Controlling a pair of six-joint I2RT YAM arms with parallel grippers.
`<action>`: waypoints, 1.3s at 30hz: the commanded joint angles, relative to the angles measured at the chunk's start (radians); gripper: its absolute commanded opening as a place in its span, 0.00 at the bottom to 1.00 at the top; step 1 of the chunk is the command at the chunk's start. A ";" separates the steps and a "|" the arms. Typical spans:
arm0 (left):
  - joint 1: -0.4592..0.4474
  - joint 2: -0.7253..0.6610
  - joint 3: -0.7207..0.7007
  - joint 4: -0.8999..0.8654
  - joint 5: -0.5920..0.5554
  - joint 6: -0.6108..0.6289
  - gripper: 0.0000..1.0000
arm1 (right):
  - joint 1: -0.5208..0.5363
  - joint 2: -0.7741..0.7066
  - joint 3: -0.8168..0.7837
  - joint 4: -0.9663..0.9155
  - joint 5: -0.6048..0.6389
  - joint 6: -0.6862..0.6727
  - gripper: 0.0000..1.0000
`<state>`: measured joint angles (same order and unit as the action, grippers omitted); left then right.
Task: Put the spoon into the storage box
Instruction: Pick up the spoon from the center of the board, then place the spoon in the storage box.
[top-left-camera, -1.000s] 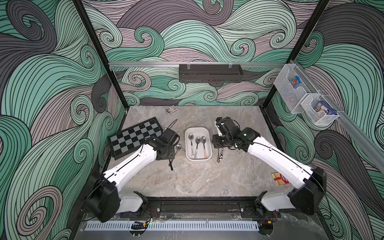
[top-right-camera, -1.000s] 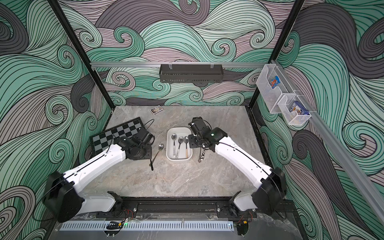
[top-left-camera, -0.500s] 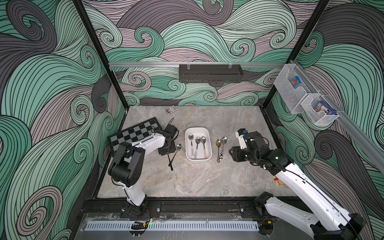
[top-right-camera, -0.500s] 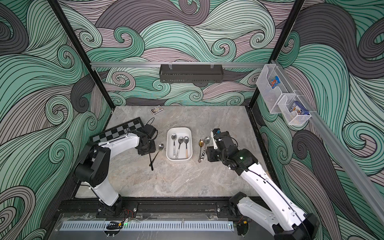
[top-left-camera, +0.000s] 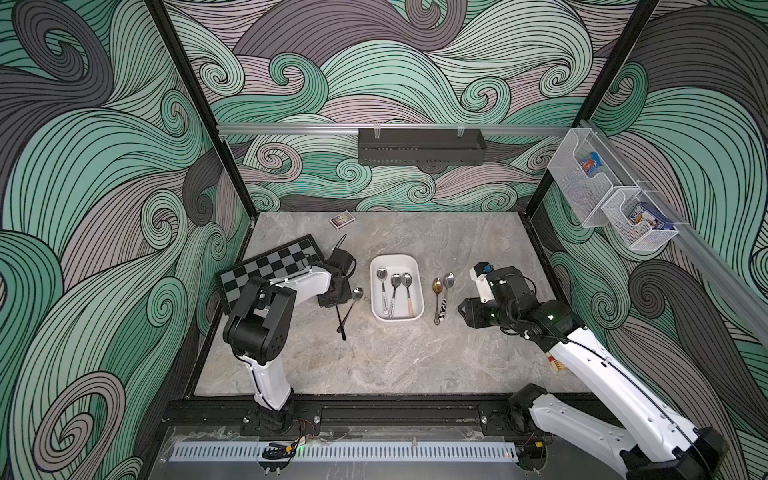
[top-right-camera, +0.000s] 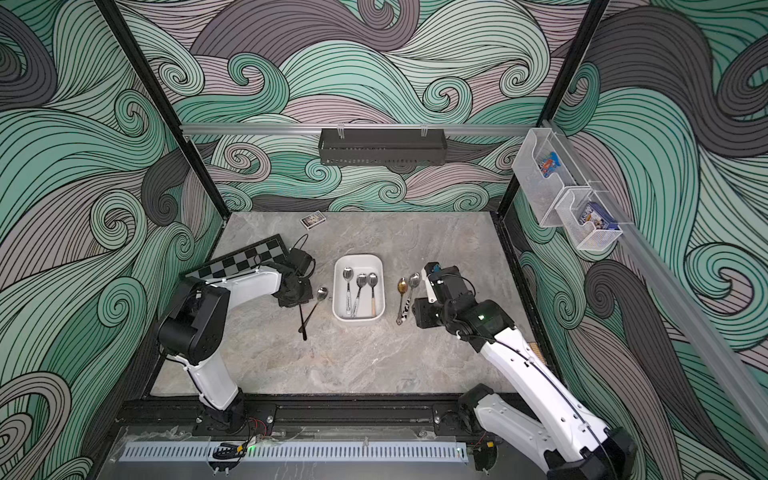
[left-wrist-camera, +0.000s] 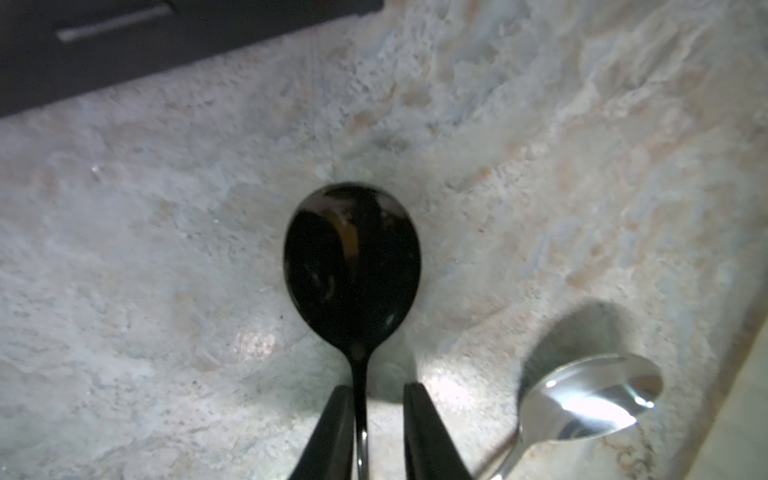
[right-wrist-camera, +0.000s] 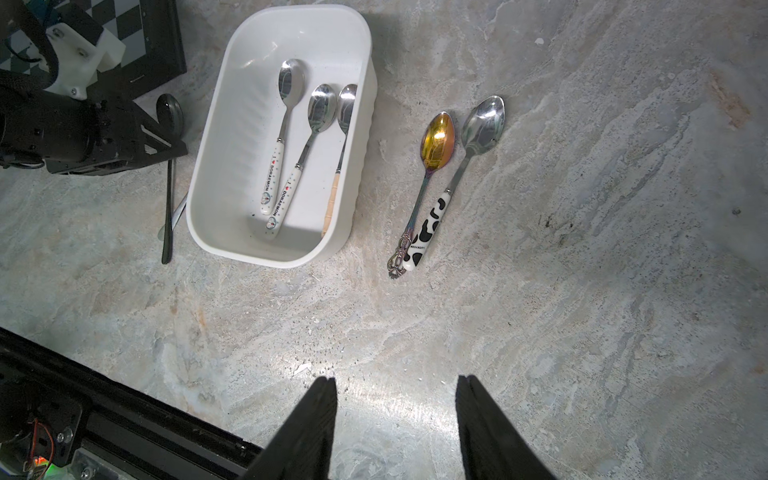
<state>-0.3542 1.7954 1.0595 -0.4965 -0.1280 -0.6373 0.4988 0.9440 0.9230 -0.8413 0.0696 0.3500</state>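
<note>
Now: glossy black spoon (left-wrist-camera: 352, 266), oval bowl, thin handle; left tool (left-wrist-camera: 377, 388) narrowly spread astride it; right tool (right-wrist-camera: 397, 380) spread wide.

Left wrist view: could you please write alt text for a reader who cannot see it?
A black spoon lies on the marbled grey table, its thin neck between two black fingers, with a gap showing beside one. A silver spoon lies nearby.

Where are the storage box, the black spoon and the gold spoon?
storage box (right-wrist-camera: 237, 137): right wrist view, bare floor inside.
black spoon (left-wrist-camera: 353, 266): left wrist view, its bowl.
gold spoon (right-wrist-camera: 437, 139): right wrist view, its bowl.
</note>
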 joint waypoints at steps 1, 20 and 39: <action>0.012 0.018 -0.044 0.003 0.022 0.014 0.15 | -0.005 -0.007 -0.003 0.005 -0.007 -0.008 0.51; -0.021 -0.271 0.017 -0.164 0.067 0.038 0.00 | -0.005 -0.033 -0.029 0.017 -0.013 0.007 0.52; -0.266 0.173 0.656 -0.357 0.106 0.029 0.00 | -0.006 -0.076 -0.080 0.022 -0.046 0.029 0.52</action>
<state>-0.6117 1.8942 1.6539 -0.7826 -0.0414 -0.6098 0.4980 0.8776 0.8551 -0.8295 0.0414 0.3740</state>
